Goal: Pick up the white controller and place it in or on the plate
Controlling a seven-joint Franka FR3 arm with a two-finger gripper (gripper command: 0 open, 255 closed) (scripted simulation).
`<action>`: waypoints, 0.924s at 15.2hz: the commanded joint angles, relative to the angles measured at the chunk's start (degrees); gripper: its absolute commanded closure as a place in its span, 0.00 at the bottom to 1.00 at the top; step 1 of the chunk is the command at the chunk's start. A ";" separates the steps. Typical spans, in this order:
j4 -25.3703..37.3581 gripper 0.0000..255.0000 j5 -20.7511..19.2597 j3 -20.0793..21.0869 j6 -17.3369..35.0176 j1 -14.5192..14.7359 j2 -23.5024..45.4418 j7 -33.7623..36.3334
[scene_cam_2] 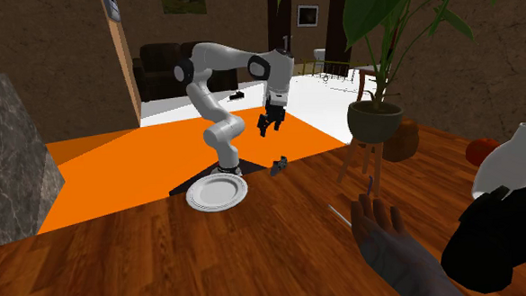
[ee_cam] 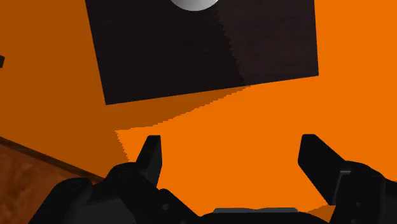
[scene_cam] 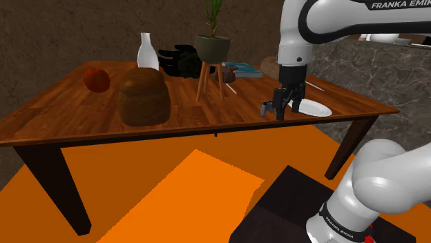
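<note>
A white robot arm hangs its black two-finger gripper (scene_cam_2: 268, 130) in the air at the near edge of a brown wooden table (scene_cam_2: 256, 251). The two fingers (ee_cam: 151, 159) stand wide apart, with nothing between them.

A small grey controller (scene_cam_2: 278, 165) lies on the tabletop at the very edge closest to the robot. In the second exterior view it sits below the gripper and slightly to the right, clearly apart from the fingertips. In the shoulder view the controller (scene_cam: 266, 108) appears just to the left of the gripper (scene_cam: 289, 112).

A round white plate (scene_cam_2: 216, 193) rests flat on the table near the controller, to its left in the second exterior view. In the shoulder view the plate (scene_cam: 316, 108) lies to the gripper's right.

The wrist view looks past the gripper (ee_cam: 233, 159) at orange floor (ee_cam: 267, 114) and the black box stand (ee_cam: 203, 57), with a strip of table edge (ee_cam: 19, 165) at one side.

Farther along the table stand a brown loaf of bread (scene_cam: 143, 96) and a green potted plant (scene_cam: 212, 48).
</note>
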 commanded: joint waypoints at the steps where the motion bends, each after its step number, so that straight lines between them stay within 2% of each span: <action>1: 0.00 0.00 0.00 0.00 0.00 0.00 0.00 0.00; 7: 9.79 0.00 -2.32 0.28 3.33 -4.84 13.65 8.66; 14: 22.48 0.00 -5.31 -0.58 3.57 -9.38 27.19 18.08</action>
